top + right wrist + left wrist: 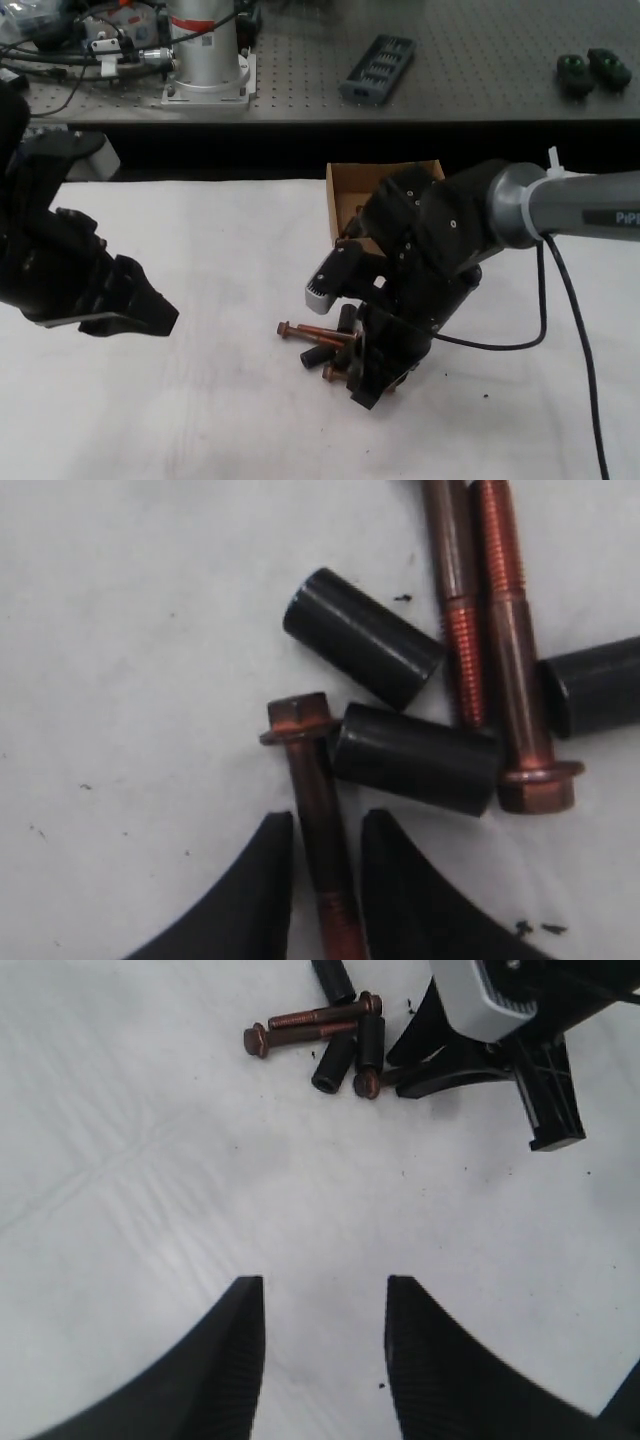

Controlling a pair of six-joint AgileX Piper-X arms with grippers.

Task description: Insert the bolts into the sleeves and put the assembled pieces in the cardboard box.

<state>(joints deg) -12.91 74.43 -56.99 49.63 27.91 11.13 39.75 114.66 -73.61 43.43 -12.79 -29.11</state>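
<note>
The coppery hex-flanged metal bolt [312, 800] lay on the white cloth [130, 630], its shank between the fingers of my right gripper [327, 825], head pointing away beside a smooth black tubular sleeve [415, 757], while my left gripper [325, 1295] hung parted, empty.

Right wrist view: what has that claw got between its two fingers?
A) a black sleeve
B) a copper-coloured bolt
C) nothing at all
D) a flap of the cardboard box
B: the shank of a copper-coloured bolt runs between the two fingers of the right gripper, which close in on it from both sides, while a black sleeve lies beside it, outside the fingers.
</note>
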